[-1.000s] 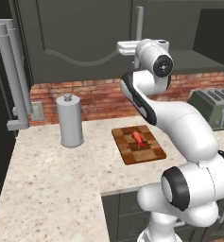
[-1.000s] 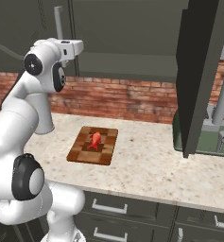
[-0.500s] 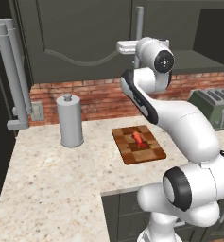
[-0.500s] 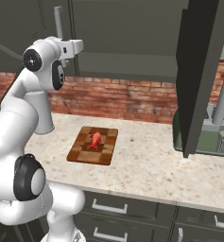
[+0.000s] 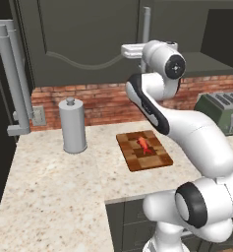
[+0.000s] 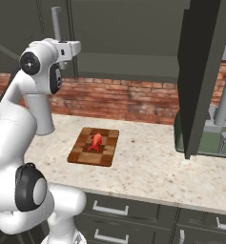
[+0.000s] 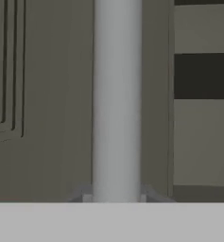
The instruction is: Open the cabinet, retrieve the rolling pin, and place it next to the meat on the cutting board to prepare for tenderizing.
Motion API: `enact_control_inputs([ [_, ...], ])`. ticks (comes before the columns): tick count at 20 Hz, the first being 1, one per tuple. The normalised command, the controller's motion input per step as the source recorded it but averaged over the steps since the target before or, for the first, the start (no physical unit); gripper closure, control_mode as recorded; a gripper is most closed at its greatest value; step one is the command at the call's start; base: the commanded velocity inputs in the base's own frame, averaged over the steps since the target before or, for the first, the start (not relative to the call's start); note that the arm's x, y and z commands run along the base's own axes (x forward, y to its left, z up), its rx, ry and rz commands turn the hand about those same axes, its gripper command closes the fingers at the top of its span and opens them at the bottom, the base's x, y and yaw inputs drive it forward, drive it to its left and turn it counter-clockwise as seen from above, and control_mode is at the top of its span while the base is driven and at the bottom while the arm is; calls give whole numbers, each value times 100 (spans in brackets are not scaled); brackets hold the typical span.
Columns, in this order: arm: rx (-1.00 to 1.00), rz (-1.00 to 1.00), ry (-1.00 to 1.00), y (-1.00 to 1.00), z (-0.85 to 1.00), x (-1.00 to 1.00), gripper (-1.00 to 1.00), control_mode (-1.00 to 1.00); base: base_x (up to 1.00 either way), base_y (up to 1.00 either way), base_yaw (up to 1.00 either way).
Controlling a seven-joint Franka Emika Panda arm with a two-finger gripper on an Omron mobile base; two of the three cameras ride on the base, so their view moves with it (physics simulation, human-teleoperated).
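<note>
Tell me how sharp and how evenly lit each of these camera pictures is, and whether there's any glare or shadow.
Left base view: sharp, flat even light, soft sheen on the grey canister, no harsh glare. Right base view: equally crisp; the open cabinet door reads dark, with little shadow under the cutting board. Hand view: soft and blurry, very close to the grey bar handle, which shades gently from edge to edge.

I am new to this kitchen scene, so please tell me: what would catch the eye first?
The white arm reaches up to the dark cabinet, its gripper shut on the grey bar handle. Below it, the red meat lies on the checkered cutting board on the speckled counter.
</note>
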Motion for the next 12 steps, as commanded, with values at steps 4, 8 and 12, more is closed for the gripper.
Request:
enact_control_inputs([
  [4,0,3,0,71,-10,-58,100,-100,0,0,0],
  [8,0,2,0,76,-8,-52,100,-100,0,0,0],
  [12,0,2,0,77,-7,-60,100,-100,0,0,0],
])
